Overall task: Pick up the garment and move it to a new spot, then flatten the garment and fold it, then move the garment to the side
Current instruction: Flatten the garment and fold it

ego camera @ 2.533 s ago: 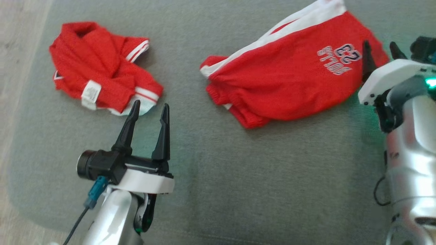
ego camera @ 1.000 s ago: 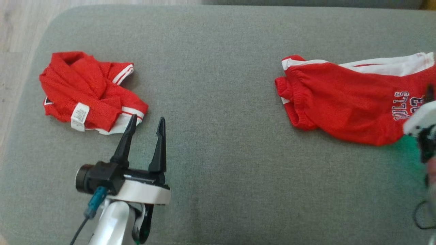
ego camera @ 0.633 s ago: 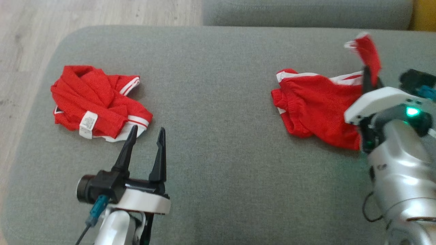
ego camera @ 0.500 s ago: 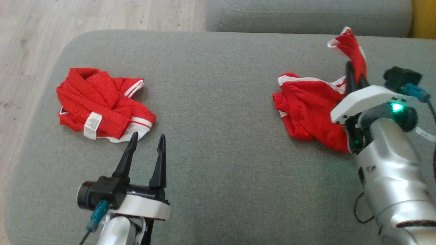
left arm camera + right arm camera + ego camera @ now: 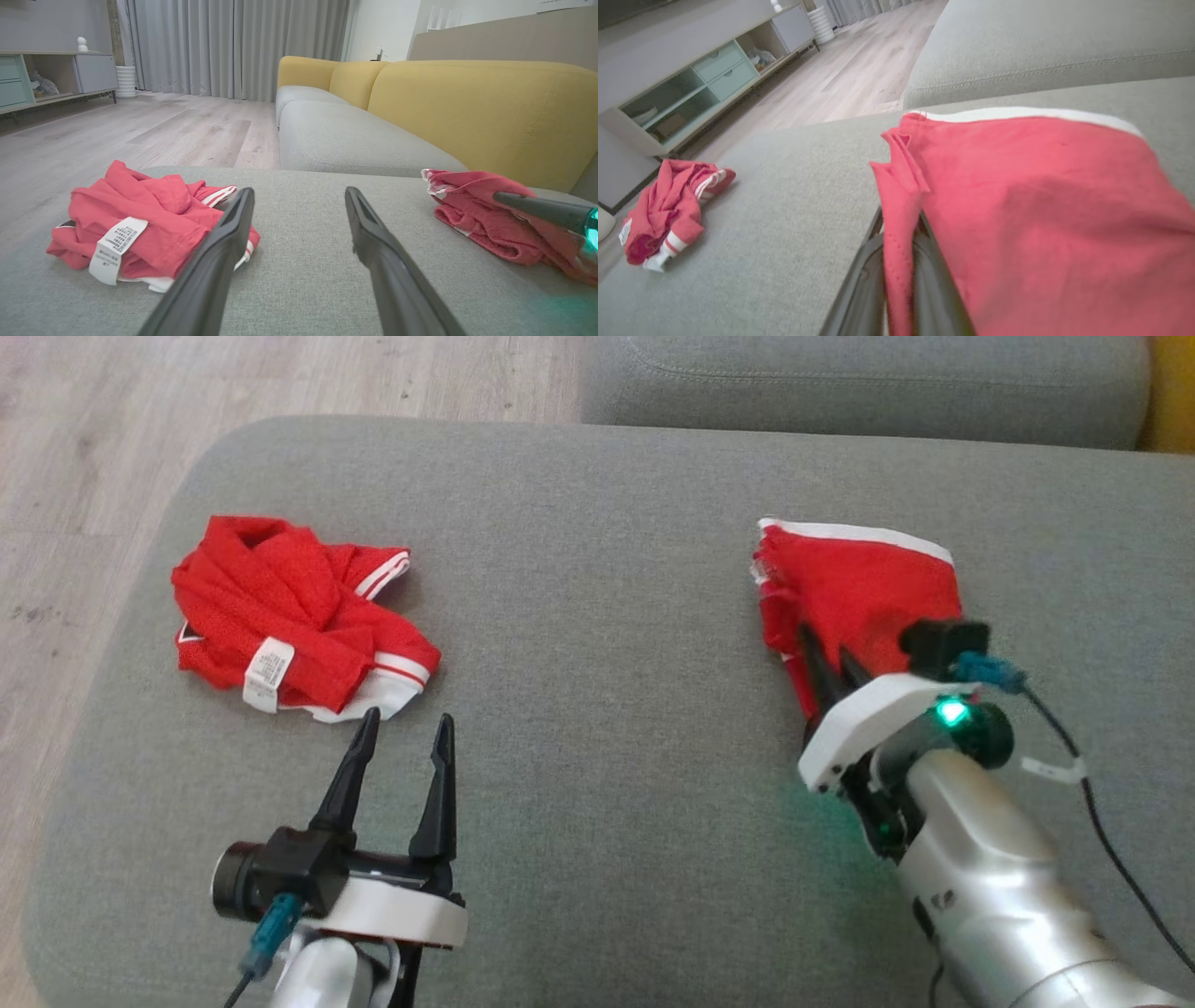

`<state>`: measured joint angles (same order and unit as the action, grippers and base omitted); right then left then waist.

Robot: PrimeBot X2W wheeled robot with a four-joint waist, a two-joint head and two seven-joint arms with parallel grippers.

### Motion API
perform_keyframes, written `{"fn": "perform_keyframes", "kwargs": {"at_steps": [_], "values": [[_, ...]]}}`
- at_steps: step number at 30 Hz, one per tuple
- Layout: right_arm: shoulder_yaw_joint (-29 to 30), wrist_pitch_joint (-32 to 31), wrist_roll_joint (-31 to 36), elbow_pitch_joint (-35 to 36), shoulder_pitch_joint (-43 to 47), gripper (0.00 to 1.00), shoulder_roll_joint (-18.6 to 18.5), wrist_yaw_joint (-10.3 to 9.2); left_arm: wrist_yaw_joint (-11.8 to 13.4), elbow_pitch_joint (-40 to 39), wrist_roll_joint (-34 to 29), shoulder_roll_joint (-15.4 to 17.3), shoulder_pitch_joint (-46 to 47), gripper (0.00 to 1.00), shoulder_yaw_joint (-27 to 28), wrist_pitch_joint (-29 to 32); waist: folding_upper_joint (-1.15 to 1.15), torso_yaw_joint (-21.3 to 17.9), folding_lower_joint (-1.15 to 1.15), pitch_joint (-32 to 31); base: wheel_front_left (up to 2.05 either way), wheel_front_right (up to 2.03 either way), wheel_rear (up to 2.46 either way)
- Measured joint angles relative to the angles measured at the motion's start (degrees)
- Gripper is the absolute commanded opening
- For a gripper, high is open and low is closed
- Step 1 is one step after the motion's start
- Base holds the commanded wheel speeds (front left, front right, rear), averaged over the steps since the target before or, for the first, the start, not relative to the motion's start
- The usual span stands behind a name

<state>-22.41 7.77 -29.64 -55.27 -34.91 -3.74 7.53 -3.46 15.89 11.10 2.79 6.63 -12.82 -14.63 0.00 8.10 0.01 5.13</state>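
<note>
The garment (image 5: 859, 588) is red with a white stripe along its far edge, and it lies doubled over on the right of the grey cushion (image 5: 597, 616). My right gripper (image 5: 822, 658) is at its near edge, shut on a fold of the red cloth. In the right wrist view the cloth (image 5: 1041, 196) is pinched between the two fingers of that gripper (image 5: 899, 261) and drapes to the right. My left gripper (image 5: 406, 723) stands open over bare cushion at the lower left, holding nothing. The left wrist view has that gripper (image 5: 299, 196) pointing between the two red heaps, with the garment (image 5: 472, 205) on the right.
A second crumpled red garment (image 5: 289, 616) with a white label lies at the cushion's left, just beyond my left fingertips. Another grey seat (image 5: 840, 383) lies beyond, with a yellow sofa back (image 5: 467, 102) behind it. Wooden floor (image 5: 93, 429) borders the cushion's left edge.
The head camera has shifted. My right gripper has carried the garment's raised end over to the left and nearer, so the cloth now lies doubled. The left gripper has stayed open and still.
</note>
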Motion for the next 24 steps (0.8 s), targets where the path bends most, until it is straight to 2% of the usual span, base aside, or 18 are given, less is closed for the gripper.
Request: {"fn": "perform_keyframes", "kwargs": {"at_steps": [1,2,3,7,13,16,20,24], "values": [[-1.5,0.0,-0.1,-0.4,0.1,0.00,0.0,0.00,0.0,0.0,0.0,0.0,0.0,1.00,0.0,0.0,0.00,-0.1,0.00,0.0,0.00,0.00,0.00],[-2.9,0.1,-0.1,-0.6,0.1,0.79,0.0,0.00,0.0,0.0,0.0,0.0,0.0,1.00,0.0,0.0,0.00,-0.3,-0.01,0.1,0.00,0.00,0.00],[-4.3,0.1,-0.1,-0.8,0.2,1.00,0.0,0.00,0.0,0.0,0.0,0.0,0.0,1.00,0.0,0.0,0.00,-0.5,0.00,0.0,0.00,0.00,0.00],[-7.2,3.2,-0.3,-1.0,0.5,1.00,0.0,0.00,0.0,0.2,0.0,0.0,0.0,1.00,0.0,0.0,0.00,-1.7,0.00,-0.3,0.00,0.00,0.00],[-4.6,6.1,-1.5,0.3,0.6,1.00,0.0,0.00,0.0,0.2,0.0,0.0,0.0,1.00,0.0,0.0,0.00,-3.8,-0.01,-1.1,0.00,0.00,0.00],[1.3,6.4,0.2,4.7,1.9,1.00,0.0,0.00,0.0,0.2,-0.1,0.0,0.0,1.00,0.2,0.0,0.00,-5.4,-0.01,-1.7,0.00,0.00,0.00],[11.1,6.5,6.4,14.6,6.7,1.00,0.0,0.00,0.4,-0.1,-0.2,0.0,0.0,1.00,0.5,0.0,0.00,-7.5,-0.01,-2.5,0.00,0.00,0.00],[16.4,6.6,10.7,22.7,14.8,1.00,0.0,0.00,0.5,-0.3,-0.2,0.0,-0.1,1.00,0.9,0.0,0.00,-8.9,-0.01,-3.4,0.00,0.00,0.00]]}}
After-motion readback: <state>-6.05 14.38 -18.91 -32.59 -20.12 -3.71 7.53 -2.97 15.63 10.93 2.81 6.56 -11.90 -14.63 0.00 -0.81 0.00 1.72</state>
